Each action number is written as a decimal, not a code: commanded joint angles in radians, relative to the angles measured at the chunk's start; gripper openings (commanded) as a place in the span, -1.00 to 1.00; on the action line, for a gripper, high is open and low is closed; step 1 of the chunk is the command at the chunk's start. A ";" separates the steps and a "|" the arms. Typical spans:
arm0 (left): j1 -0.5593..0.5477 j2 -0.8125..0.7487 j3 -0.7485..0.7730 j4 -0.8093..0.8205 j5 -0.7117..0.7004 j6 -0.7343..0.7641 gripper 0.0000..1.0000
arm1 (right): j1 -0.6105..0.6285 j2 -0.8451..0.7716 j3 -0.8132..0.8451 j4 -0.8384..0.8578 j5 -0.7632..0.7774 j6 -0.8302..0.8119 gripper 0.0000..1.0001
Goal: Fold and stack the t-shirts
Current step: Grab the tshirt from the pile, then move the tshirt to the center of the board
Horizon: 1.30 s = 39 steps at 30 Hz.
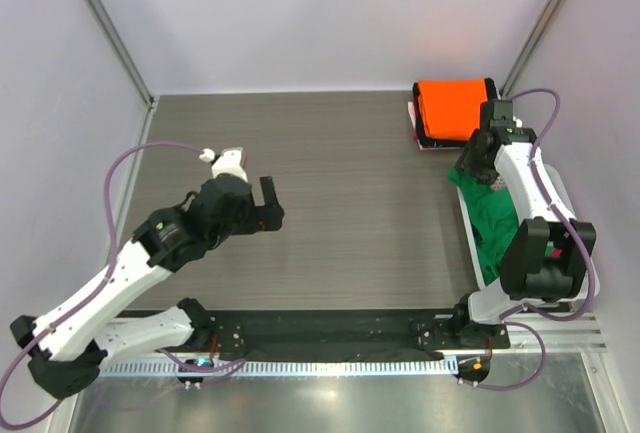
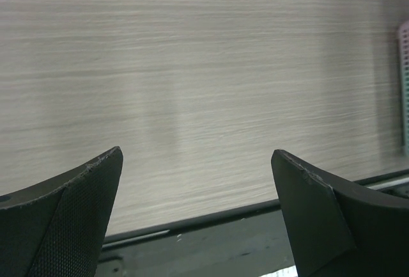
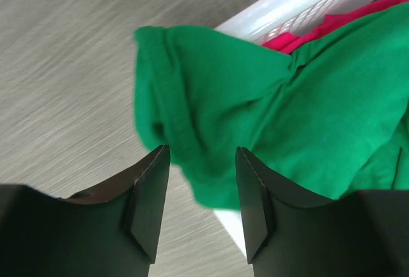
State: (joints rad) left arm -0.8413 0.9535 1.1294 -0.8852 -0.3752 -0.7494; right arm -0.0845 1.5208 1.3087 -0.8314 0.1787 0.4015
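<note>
A folded orange t-shirt (image 1: 455,105) lies on a folded black one (image 1: 430,140) at the back right of the table. A bright green t-shirt (image 1: 495,221) lies crumpled in the white mesh basket (image 1: 468,215) at the right. In the right wrist view the green t-shirt (image 3: 217,91) hangs over the basket rim (image 3: 287,5), with a magenta-pink t-shirt (image 3: 348,20) under it. My right gripper (image 1: 468,161) (image 3: 201,152) is closing on the green shirt's hanging edge. My left gripper (image 1: 270,203) (image 2: 197,155) is open and empty over the bare table.
The wooden table top (image 1: 340,183) is bounded by grey walls at the left, back and right. The basket's edge shows at the far right of the left wrist view (image 2: 404,66). A black rail (image 1: 330,328) runs along the near table edge.
</note>
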 commanded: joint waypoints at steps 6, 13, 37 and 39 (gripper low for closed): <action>0.010 -0.198 -0.114 -0.107 -0.131 0.001 0.99 | -0.014 0.019 -0.008 0.087 -0.025 -0.033 -0.45; 0.008 -0.350 -0.226 -0.115 -0.183 -0.028 0.99 | 0.012 -0.062 0.108 0.055 -0.131 -0.027 -0.98; 0.008 -0.625 -0.247 -0.156 -0.327 -0.139 0.99 | 0.622 -0.275 0.120 -0.086 0.120 0.230 0.36; 0.008 -0.619 -0.237 -0.187 -0.332 -0.160 1.00 | 0.577 -0.301 -0.052 -0.109 0.194 0.281 0.62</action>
State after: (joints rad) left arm -0.8356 0.3302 0.8711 -1.0290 -0.6548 -0.8547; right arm 0.5434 1.1877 1.4593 -0.7761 0.1497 0.5541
